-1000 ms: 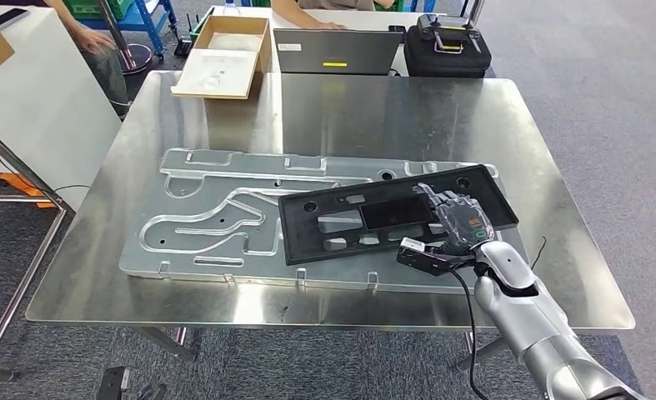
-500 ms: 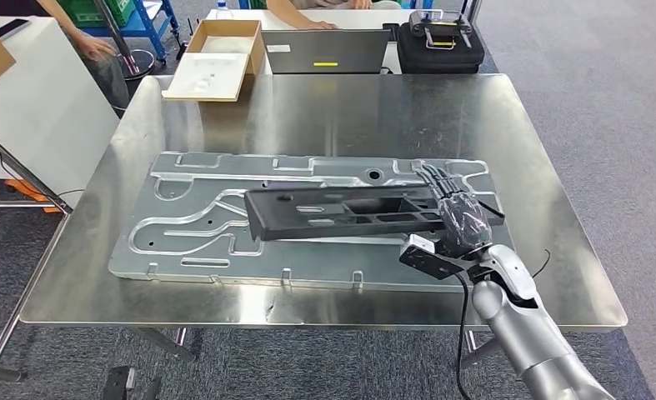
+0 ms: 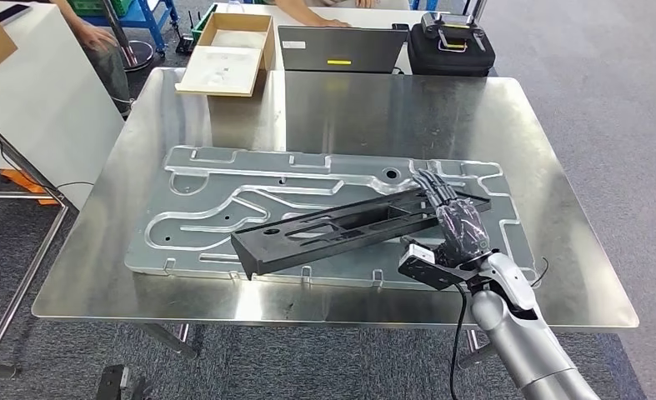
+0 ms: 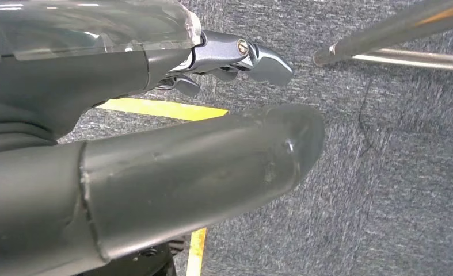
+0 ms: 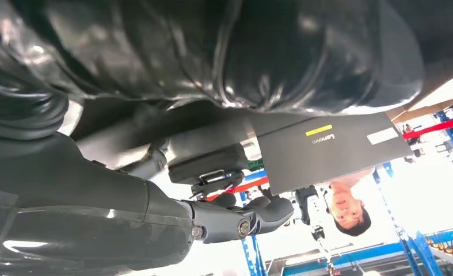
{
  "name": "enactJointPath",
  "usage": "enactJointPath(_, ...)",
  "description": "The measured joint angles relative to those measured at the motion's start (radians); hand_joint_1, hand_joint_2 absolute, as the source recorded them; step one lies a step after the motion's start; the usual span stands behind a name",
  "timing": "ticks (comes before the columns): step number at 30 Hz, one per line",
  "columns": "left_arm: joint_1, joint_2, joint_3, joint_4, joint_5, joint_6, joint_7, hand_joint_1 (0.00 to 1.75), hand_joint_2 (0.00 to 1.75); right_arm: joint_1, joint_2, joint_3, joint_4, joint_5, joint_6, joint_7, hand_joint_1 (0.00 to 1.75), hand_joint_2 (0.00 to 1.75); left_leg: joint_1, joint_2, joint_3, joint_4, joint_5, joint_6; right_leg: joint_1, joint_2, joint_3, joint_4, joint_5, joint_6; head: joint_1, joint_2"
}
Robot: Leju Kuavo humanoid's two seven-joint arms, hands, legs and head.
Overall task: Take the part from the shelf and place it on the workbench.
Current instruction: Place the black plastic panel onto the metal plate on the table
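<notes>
My right hand (image 3: 462,229) grips the right end of the long black part (image 3: 341,227), fingers (image 3: 434,188) laid over its top edge. The part is tipped up on edge and angled: the end in my hand sits higher, the far end runs off to the left of my hand and slightly toward me, low over the near rim of the grey metal plate (image 3: 216,200). Whether that far end touches the plate I cannot tell.

The plate, cut with grooves and slots, lies flat on the steel workbench (image 3: 558,250), under and ahead of my hand. My silver right forearm (image 3: 516,333) comes up from the near right edge of the bench, a black cable hanging beside it.

Well beyond my hand, at the far edge of the bench: an open grey laptop (image 3: 341,50), a black case (image 3: 451,43) to its right, an open shallow cardboard box (image 3: 224,58) to its left. A person's forearm (image 3: 307,17) rests behind the laptop; another person's arm (image 3: 87,33) shows far left.

In the right wrist view the hand's dark cover (image 5: 212,52) sits close up, with the laptop (image 5: 327,149) past it.

My left hand (image 4: 155,172) hangs over grey carpet (image 4: 396,190) with a yellow floor line; its grasp I cannot tell.
</notes>
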Motion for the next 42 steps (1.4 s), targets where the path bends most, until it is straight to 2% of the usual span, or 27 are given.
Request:
enactJointPath(1, 0.0, 0.0, 0.0, 0.0, 0.0, 0.0, 0.0, 0.0, 0.0, 0.001, 0.0, -0.001, -0.001, 0.0, 0.0, 0.0, 0.0, 0.0, -0.001, -0.001, 0.001, 0.001, -0.001, -0.001, 0.001, 0.0, 0.024, -0.051, 0.034, -0.004, 0.0, 0.0)
enactJointPath(3, -0.001, -0.001, 0.0, 0.0, 0.0, 0.0, 0.0, 0.0, 0.0, 0.0, 0.0, -0.002, -0.005, -0.001, 0.0, 0.0, 0.0, 0.0, -0.004, -0.001, 0.002, 0.002, -0.002, -0.003, 0.005, 0.0, 0.089, -0.192, 0.097, -0.016, 0.0, 0.0)
enactJointPath(5, -0.002, -0.002, 0.0, 0.0, 0.0, 0.0, 0.0, 0.0, 0.0, -0.001, 0.0, -0.003, -0.009, -0.002, 0.0, 0.0, 0.0, 0.0, -0.006, -0.001, -0.002, 0.004, -0.002, -0.01, 0.011, 0.0, 0.121, -0.267, 0.118, -0.025, 0.0, 0.0)
enactJointPath(7, -0.002, -0.003, 0.0, 0.0, 0.0, 0.0, 0.0, 0.0, 0.0, 0.0, 0.0, -0.003, -0.012, -0.002, 0.0, 0.0, 0.0, 0.0, -0.007, -0.001, -0.004, 0.003, -0.001, -0.019, 0.013, 0.001, 0.12, -0.273, 0.119, -0.03, 0.0, 0.0)
enactJointPath(9, -0.002, -0.002, 0.0, 0.0, 0.0, 0.0, 0.0, 0.0, 0.0, -0.001, 0.0, -0.004, -0.014, -0.002, 0.0, 0.0, 0.0, 0.0, -0.008, -0.001, -0.01, 0.02, -0.017, -0.03, 0.006, -0.001, 0.123, -0.281, 0.124, -0.04, 0.0, 0.0)
enactJointPath(11, -0.003, -0.001, 0.0, 0.0, 0.0, -0.001, 0.0, 0.0, 0.0, -0.001, 0.0, -0.004, -0.016, -0.002, 0.0, 0.0, 0.0, 0.0, -0.005, -0.001, -0.048, 0.109, -0.072, -0.039, 0.002, -0.004, 0.127, -0.288, 0.128, -0.049, 0.0, 0.0)
enactJointPath(13, -0.001, -0.001, 0.0, 0.0, 0.0, -0.001, 0.0, 0.0, 0.0, 0.001, 0.001, -0.004, -0.016, -0.002, 0.0, 0.0, 0.0, 0.0, -0.001, 0.0, -0.109, 0.242, -0.131, -0.047, 0.002, -0.004, 0.126, -0.287, 0.128, -0.051, 0.0, 0.0)
enactJointPath(14, 0.0, 0.0, 0.0, 0.0, 0.0, -0.001, 0.0, 0.0, 0.0, 0.002, 0.002, -0.004, -0.016, -0.002, 0.0, 0.0, 0.0, 0.0, 0.0, 0.0, -0.128, 0.281, -0.14, -0.049, 0.002, -0.004, 0.125, -0.285, 0.128, -0.051, 0.0, 0.0)
enactJointPath(15, 0.001, 0.0, 0.0, 0.0, 0.0, -0.001, 0.0, 0.0, 0.0, 0.003, 0.002, -0.004, -0.016, -0.002, 0.0, 0.0, 0.0, 0.0, 0.001, 0.0, -0.129, 0.283, -0.128, -0.05, 0.003, -0.004, 0.125, -0.284, 0.127, -0.051, 0.0, 0.0)
enactJointPath(16, 0.001, 0.0, 0.0, 0.0, 0.0, -0.001, 0.0, 0.0, 0.0, 0.003, 0.002, -0.004, -0.016, -0.002, 0.0, 0.0, 0.0, 0.0, 0.002, 0.0, -0.109, 0.242, -0.099, -0.05, 0.002, -0.004, 0.125, -0.281, 0.126, -0.05, 0.0, 0.0)
enactJointPath(18, 0.0, 0.0, 0.0, 0.0, 0.0, -0.001, 0.0, 0.0, 0.0, 0.003, 0.003, -0.004, -0.017, -0.002, 0.0, 0.0, 0.0, 0.0, 0.001, 0.0, -0.038, 0.1, -0.035, -0.045, 0.004, -0.003, 0.125, -0.274, 0.12, -0.046, 0.0, 0.0)
enactJointPath(20, -0.002, 0.0, 0.0, 0.0, 0.0, -0.001, 0.0, 0.0, 0.0, 0.003, 0.003, -0.004, -0.017, -0.002, 0.0, 0.0, 0.0, 0.0, -0.002, -0.001, 0.004, 0.015, -0.012, -0.038, 0.007, -0.002, 0.122, -0.268, 0.117, -0.038, 0.0, 0.0)
enactJointPath(23, -0.001, 0.0, 0.0, 0.0, 0.0, -0.001, 0.0, 0.0, 0.0, 0.003, 0.004, -0.004, -0.018, -0.002, 0.0, 0.0, 0.0, 0.0, -0.002, -0.001, 0.005, 0.004, -0.01, -0.023, 0.007, -0.001, 0.12, -0.267, 0.117, -0.024, 0.0, 0.0)
enactJointPath(25, -0.002, 0.0, 0.0, 0.0, 0.0, -0.001, 0.0, 0.0, 0.0, 0.002, 0.005, -0.004, -0.019, -0.002, 0.0, 0.0, 0.0, 0.0, 0.002, 0.0, 0.007, -0.005, -0.002, -0.01, 0.004, -0.001, 0.105, -0.233, 0.089, -0.013, 0.0, 0.0)
enactJointPath(26, -0.003, 0.0, 0.0, 0.0, 0.0, -0.001, 0.0, 0.0, 0.0, 0.002, 0.005, -0.005, -0.02, -0.002, 0.0, 0.001, 0.0, 0.0, 0.003, 0.001, 0.007, -0.008, 0.0, -0.005, 0.002, -0.001, 0.085, -0.186, 0.06, -0.008, 0.0, 0.0)
enactJointPath(28, -0.003, 0.0, 0.0, 0.0, 0.0, -0.001, 0.0, 0.0, 0.0, 0.004, 0.005, -0.005, -0.019, -0.002, 0.0, 0.001, 0.0, 0.0, 0.003, 0.002, 0.005, -0.008, 0.001, -0.002, 0.0, -0.001, 0.023, -0.054, -0.002, 0.0, 0.0, 0.0)
enactJointPath(29, -0.002, 0.0, 0.0, 0.0, 0.0, -0.001, 0.0, 0.0, 0.0, 0.007, 0.005, -0.005, -0.019, -0.002, 0.0, 0.001, 0.0, 0.0, 0.002, 0.002, 0.005, -0.008, 0.001, -0.001, -0.002, -0.001, -0.001, -0.004, -0.016, 0.003, 0.0, 0.0)
enactJointPath(30, -0.002, 0.0, 0.0, 0.0, 0.0, -0.001, 0.0, 0.0, 0.0, 0.008, 0.005, -0.005, -0.019, -0.002, 0.0, 0.001, 0.0, 0.0, 0.002, 0.002, 0.005, -0.007, 0.001, -0.002, -0.003, -0.001, -0.009, 0.011, -0.011, 0.004, 0.0, 0.0)
enactJointPath(31, -0.002, 0.0, 0.0, 0.0, 0.0, -0.001, 0.0, 0.0, 0.0, 0.009, 0.005, -0.005, -0.019, -0.002, 0.0, 0.001, 0.0, 0.0, 0.003, 0.001, 0.006, -0.007, 0.0, -0.003, -0.004, -0.002, 0.002, -0.015, 0.015, 0.004, 0.0, 0.0)
enactJointPath(33, -0.002, 0.0, 0.0, 0.0, 0.002, -0.001, -0.002, 0.0, 0.0, 0.008, 0.005, -0.006, -0.02, 0.003, -0.006, -0.005, 0.0, 0.0, 0.002, 0.001, 0.01, -0.003, -0.004, -0.008, -0.006, -0.002, 0.064, -0.146, 0.085, 0.001, 0.0, 0.0)
enactJointPath(34, -0.002, 0.0, 0.0, 0.0, 0.008, -0.002, -0.008, 0.0, 0.0, 0.02, 0.011, -0.013, -0.033, 0.009, -0.027, -0.029, 0.0, 0.0, 0.001, -0.001, 0.01, 0.001, -0.007, -0.011, -0.005, -0.002, 0.092, -0.207, 0.107, -0.003, 0.0, 0.0)
enactJointPath(35, 0.0, -0.001, 0.001, 0.0, 0.017, -0.004, -0.02, 0.0, 0.0, 0.055, 0.02, -0.03, -0.074, 0.009, -0.073, -0.079, 0.0, 0.0, -0.001, -0.003, 0.009, 0.004, -0.009, -0.015, -0.002, -0.002, 0.11, -0.247, 0.116, -0.008, 0.0, 0.0)
enactJointPath(36, 0.007, -0.001, 0.004, 0.0, 0.027, -0.008, -0.039, 0.0, 0.0, 0.117, 0.033, -0.066, -0.153, -0.004, -0.149, -0.157, 0.0, 0.0, -0.002, -0.007, 0.007, 0.005, -0.01, -0.02, 0.002, -0.005, 0.116, -0.261, 0.111, -0.014, 0.0, 0.0)
enactJointPath(38, 0.032, -0.001, 0.012, 0.0, 0.043, -0.013, -0.074, 0.0, 0.0, 0.278, 0.072, -0.184, -0.367, -0.063, -0.321, -0.312, 0.0, 0.0, -0.002, -0.014, 0.006, 0.006, -0.016, -0.03, 0.003, -0.012, 0.12, -0.265, 0.107, -0.026, 0.0, 0.0)
enactJointPath(39, 0.046, -0.001, 0.016, 0.0, 0.046, -0.014, -0.085, 0.0, 0.0, 0.343, 0.091, -0.256, -0.461, -0.095, -0.378, -0.355, 0.0, 0.0, -0.001, -0.014, 0.005, 0.012, -0.026, -0.036, 0.001, -0.014, 0.123, -0.267, 0.106, -0.032, 0.0, 0.0)
enactJointPath(40, 0.057, -0.001, 0.019, 0.0, 0.048, -0.014, -0.091, 0.0, 0.0, 0.392, 0.108, -0.325, -0.532, -0.114, -0.403, -0.369, 0.0, 0.0, 0.0, -0.011, -0.002, 0.035, -0.045, -0.04, -0.001, -0.014, 0.126, -0.269, 0.106, -0.038, 0.0, 0.0)
enactJointPath(42, 0.067, -0.001, 0.026, 0.0, 0.052, -0.014, -0.098, 0.0, 0.0, 0.459, 0.135, -0.438, -0.644, -0.125, -0.405, -0.369, 0.0, 0.0, 0.004, -0.003, -0.045, 0.142, -0.11, -0.048, -0.001, -0.013, 0.129, -0.271, 0.105, -0.049, 0.0, 0.0)
